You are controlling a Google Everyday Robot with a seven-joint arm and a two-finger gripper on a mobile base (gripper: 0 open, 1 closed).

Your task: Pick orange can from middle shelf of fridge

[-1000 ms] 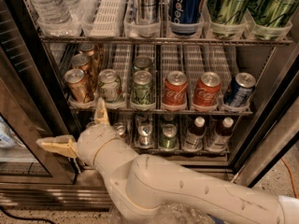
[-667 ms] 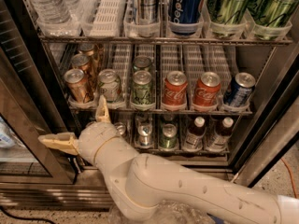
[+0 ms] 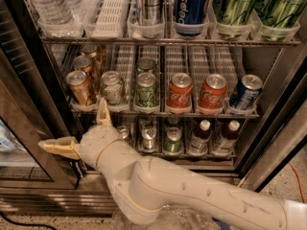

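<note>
Several orange cans stand in the far-left lane of the middle shelf (image 3: pixel 192 113) of the fridge (image 3: pixel 32 87). The front orange can (image 3: pixel 80 87) is at the shelf's front stop, with two more (image 3: pixel 84 66) lined up behind it. My gripper (image 3: pixel 79 128) is below and just in front of that lane, open wide and empty. One tan finger (image 3: pixel 102 113) points up at the shelf edge beside the front orange can. The other finger (image 3: pixel 58 147) points left. The pale arm runs in from the lower right.
On the same shelf stand a green-and-white can (image 3: pixel 112 87), green cans (image 3: pixel 146 89), two red Coca-Cola cans (image 3: pixel 180 92) and a blue can (image 3: pixel 245 92). Above are water bottles (image 3: pixel 48 6) and tall cans. Small cans and two small bottles (image 3: pixel 199 137) stand on the lower rack. The glass door (image 3: pixel 19 143) stands at the left.
The gripper has hardly moved. The cans have not moved.
</note>
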